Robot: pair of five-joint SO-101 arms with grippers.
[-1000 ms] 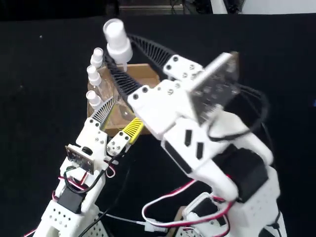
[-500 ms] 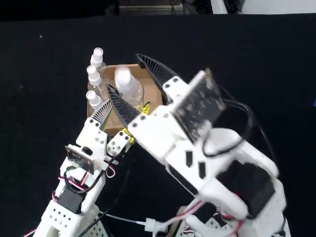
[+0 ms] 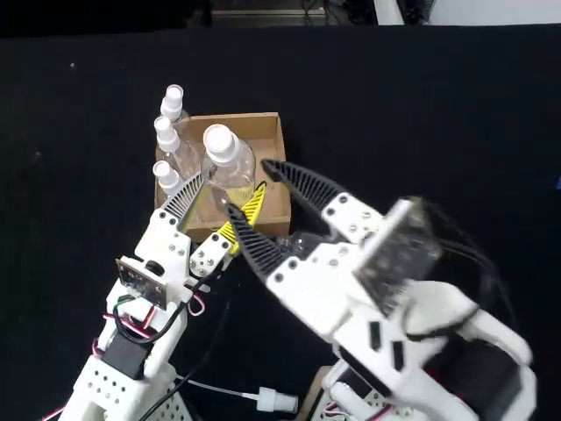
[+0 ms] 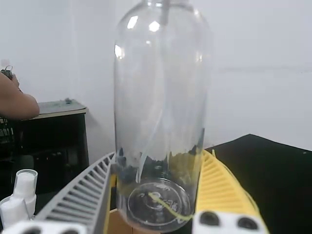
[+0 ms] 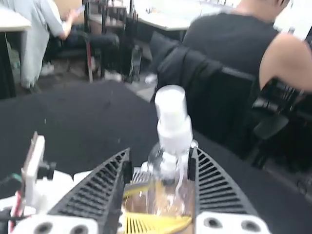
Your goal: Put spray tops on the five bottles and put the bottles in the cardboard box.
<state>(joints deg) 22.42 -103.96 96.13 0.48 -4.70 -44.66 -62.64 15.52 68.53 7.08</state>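
A clear bottle (image 3: 230,171) with a white spray top (image 3: 219,140) stands upright over the cardboard box (image 3: 272,189). My left gripper (image 3: 228,186), with one grey and one yellow finger, is shut on the bottle's lower body (image 4: 158,122). My right gripper (image 3: 244,183) is open, its black fingers spread on either side of the bottle without touching it. In the right wrist view the spray top (image 5: 171,119) sits a little beyond the right gripper (image 5: 160,153). Three more capped bottles (image 3: 166,133) line the box's left edge.
A loose white spray top (image 3: 276,402) lies on the black table near the front, between the two arm bases. The black tabletop (image 3: 421,114) stretches to the right and behind the box. A capped bottle's top (image 4: 19,195) shows beside the left gripper.
The right gripper brought a spray top down from high above onto the held bottle, let it go, and drew back toward the front. The left arm kept still.
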